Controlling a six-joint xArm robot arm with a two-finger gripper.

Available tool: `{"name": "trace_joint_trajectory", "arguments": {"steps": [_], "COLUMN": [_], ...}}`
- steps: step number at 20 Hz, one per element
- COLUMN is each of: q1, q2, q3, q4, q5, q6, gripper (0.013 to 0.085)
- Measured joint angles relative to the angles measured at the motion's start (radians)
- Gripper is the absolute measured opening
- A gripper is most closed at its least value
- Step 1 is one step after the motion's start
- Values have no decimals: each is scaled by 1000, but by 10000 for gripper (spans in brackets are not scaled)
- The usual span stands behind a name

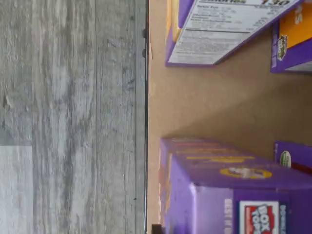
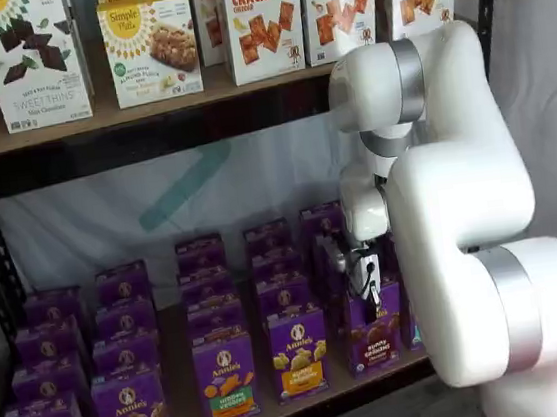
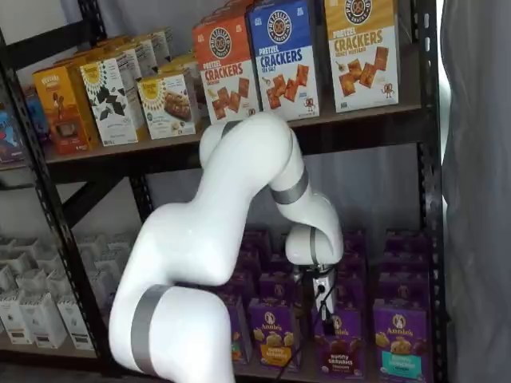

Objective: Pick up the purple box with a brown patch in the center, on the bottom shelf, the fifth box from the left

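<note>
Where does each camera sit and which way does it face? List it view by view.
Wrist view: on the wrist, looking down at the bottom shelf edge, the grey floor and purple cartons; a dark fingertip just shows at the bottom edge.
Shelf view: in front, facing the rack; white arm at right, gripper over the purple box.
Shelf view: in front, at an angle; arm at centre, gripper above the purple box.
Shared: both shelf views show arm, gripper, cracker boxes above.
</note>
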Motion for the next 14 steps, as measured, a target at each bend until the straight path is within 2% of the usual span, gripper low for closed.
{"name": "trace_joint_trajectory", "arguments": {"steps": [3,6,12,13,14], "q1": [0,-2,-6,-6,-7], "q2": [-2,-6,-14,-15,-16], "q3": [4,10,20,21,23], "q4": [0,2,-2,-5,-8], "q5": [-2,-5,-5,-4,-3], "q6": [0,-4,-4,-2,1], "gripper": [490,410,410,370,370]}}
